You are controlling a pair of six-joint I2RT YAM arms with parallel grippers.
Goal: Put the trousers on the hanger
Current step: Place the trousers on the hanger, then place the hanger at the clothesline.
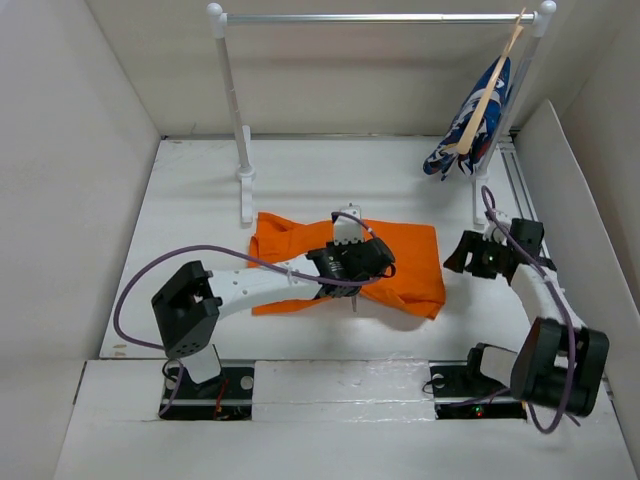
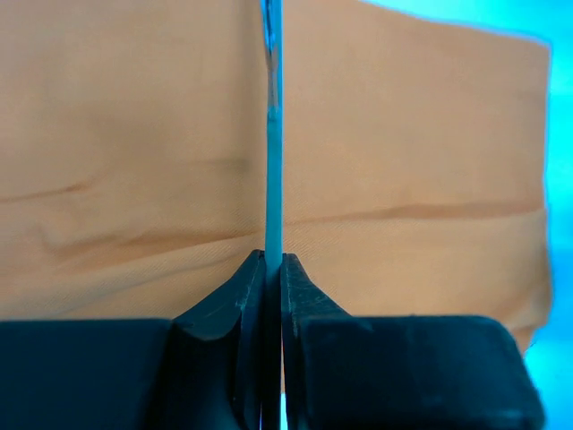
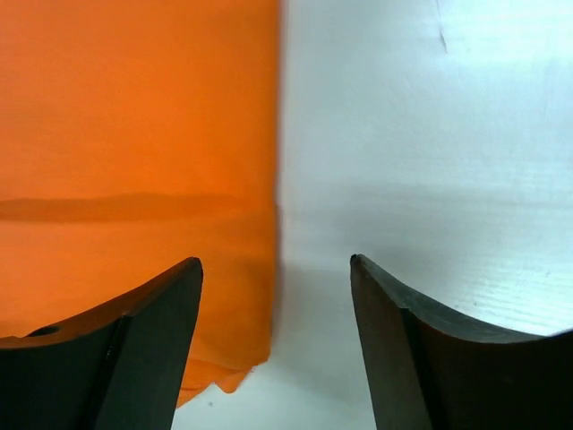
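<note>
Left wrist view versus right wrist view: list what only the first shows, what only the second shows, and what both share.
Only the left wrist: the left end effector shut on the hanger, a thin grey wire running up across the cloth. Only the right wrist: the right end effector open, holding nothing, over the cloth's edge. Both: the orange trousers lying flat, with some table beside them.
</note>
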